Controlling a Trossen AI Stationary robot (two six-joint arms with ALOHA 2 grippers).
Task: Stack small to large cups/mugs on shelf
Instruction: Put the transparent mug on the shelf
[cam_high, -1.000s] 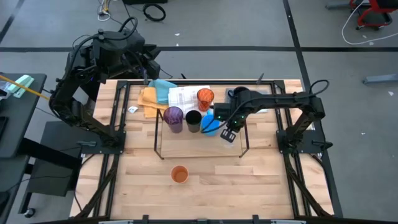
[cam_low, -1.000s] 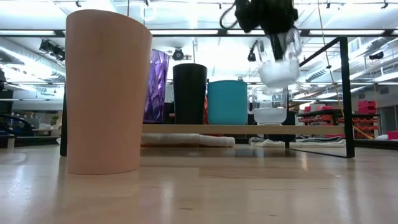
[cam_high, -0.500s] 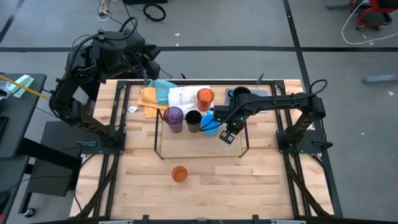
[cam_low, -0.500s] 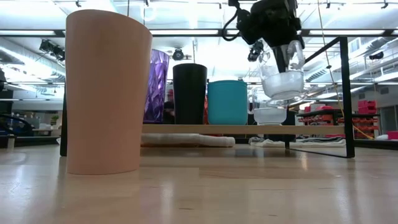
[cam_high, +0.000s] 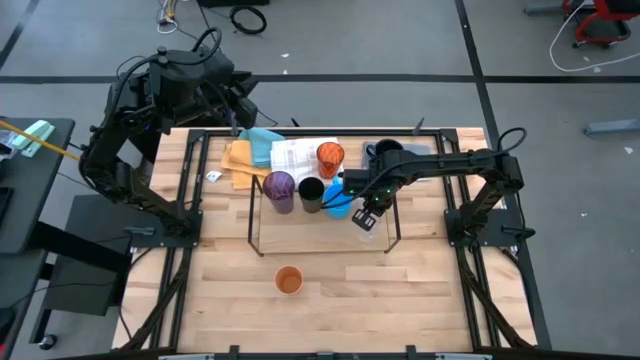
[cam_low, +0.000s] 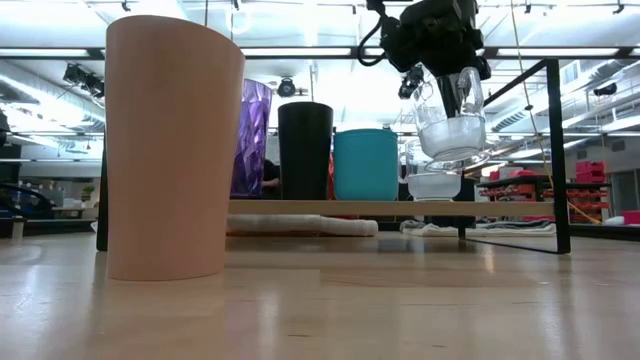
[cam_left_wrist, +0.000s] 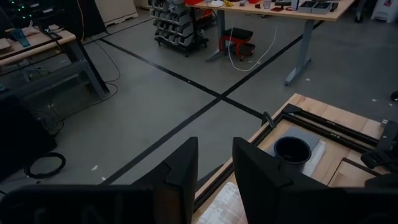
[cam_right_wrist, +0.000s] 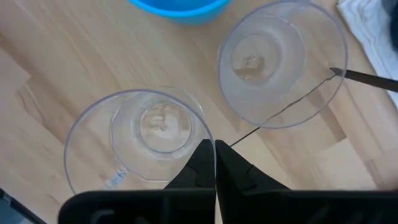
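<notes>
- Right end effector: fingers pinched shut on the rim of a clear glass, held in the air above the shelf, near its right end.
- A second clear glass stands on the shelf board just below.
- Purple cup, black cup and blue cup stand in a row on the shelf.
- One orange cup stands on the counter before the shelf; another behind it.
- Left end effector: parked off the counter's far left corner, fingers narrowly apart, holding nothing.

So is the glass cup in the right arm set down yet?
No: the glass cup hangs in the right gripper, fingers pinching its rim, above the shelf.
</notes>
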